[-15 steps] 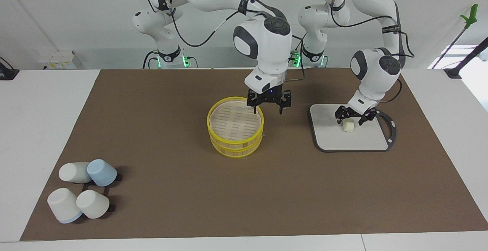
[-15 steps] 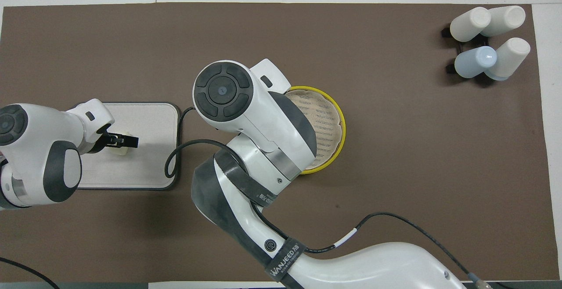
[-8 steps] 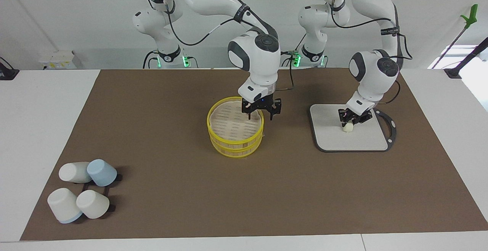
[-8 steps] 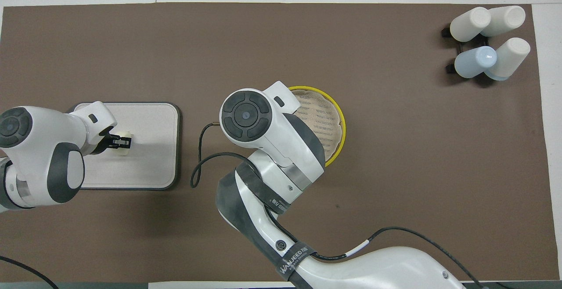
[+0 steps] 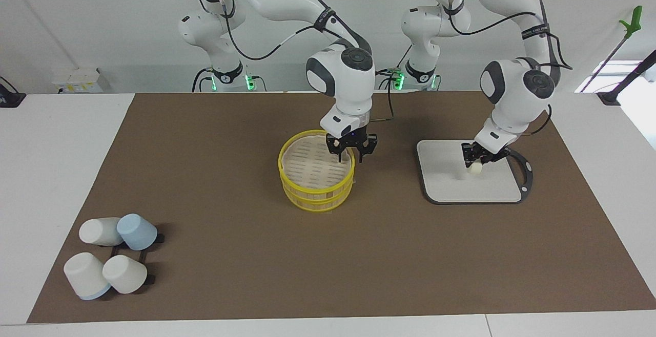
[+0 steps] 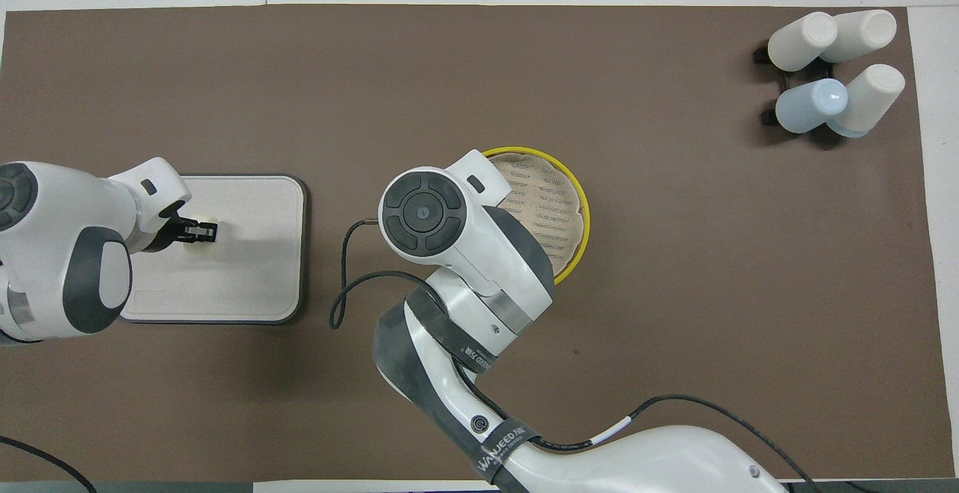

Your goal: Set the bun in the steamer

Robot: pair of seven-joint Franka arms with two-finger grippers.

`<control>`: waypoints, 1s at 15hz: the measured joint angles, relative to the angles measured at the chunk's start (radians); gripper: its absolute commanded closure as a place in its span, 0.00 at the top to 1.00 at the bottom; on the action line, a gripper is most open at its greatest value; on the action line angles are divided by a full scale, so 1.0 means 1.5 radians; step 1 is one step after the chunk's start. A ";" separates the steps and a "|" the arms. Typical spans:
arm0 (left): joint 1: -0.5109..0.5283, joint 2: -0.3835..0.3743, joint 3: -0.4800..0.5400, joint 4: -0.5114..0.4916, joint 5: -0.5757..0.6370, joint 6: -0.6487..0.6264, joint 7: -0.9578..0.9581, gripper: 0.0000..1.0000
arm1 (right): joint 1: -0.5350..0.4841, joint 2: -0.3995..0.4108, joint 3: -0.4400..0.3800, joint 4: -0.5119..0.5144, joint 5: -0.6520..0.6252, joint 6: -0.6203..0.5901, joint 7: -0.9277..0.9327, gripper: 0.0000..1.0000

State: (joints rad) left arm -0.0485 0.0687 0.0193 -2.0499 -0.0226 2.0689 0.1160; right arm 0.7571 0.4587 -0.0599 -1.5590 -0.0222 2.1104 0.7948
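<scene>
We see the left gripper [image 5: 475, 163] pinching the stubby cream bun [image 5: 475, 169] just above the flat grey cutting board [image 5: 446, 183] — its shadow lies on the board. The right gripper [image 5: 351, 151] hangs at the round yellow-rimmed steamer [image 5: 316, 193] — its fingers straddle the slatted basket's rim, more than half open.

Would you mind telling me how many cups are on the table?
5 cups, clustered at the right arm's end, away from the robots: blue, and white. One blue cup is mostly hidden under a white one.
</scene>
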 measured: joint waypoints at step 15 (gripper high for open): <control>-0.018 -0.033 -0.030 0.270 0.000 -0.332 -0.112 0.34 | -0.001 -0.012 0.004 -0.011 0.002 0.010 -0.020 0.04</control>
State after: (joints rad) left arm -0.0750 0.0187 -0.0255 -1.6448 -0.0231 1.5715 -0.0523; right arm 0.7556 0.4408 -0.0544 -1.5755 -0.0197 2.1256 0.7645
